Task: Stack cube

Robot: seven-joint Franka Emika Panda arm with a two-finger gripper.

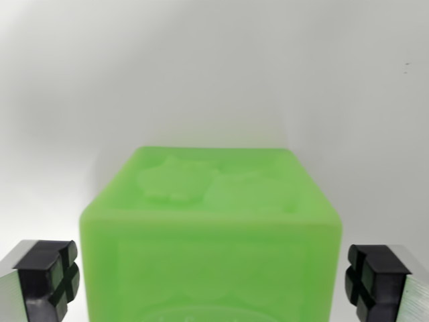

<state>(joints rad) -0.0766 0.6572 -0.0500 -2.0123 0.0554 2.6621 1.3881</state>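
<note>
The green cube's point(209, 228) lower part and both tool fingers point(45, 276) run off the bottom edge

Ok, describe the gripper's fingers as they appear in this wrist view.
Two fingers show at the bottom corners, either side of the gripper. Each finger is a pale silver metal block tipped with a black pad. The pads are chunky and cut by cross-shaped grooves into rounded square lobes. No cables or markings show.

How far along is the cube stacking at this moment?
Nothing looks stacked yet. In hand: the gripper is open, its fingers on either side of the green cube, with a gap showing on both sides, so it is lined up but not gripped. Left: closing on the cube, lifting it and setting it on another one. No second cube shows in the wrist view.
</note>
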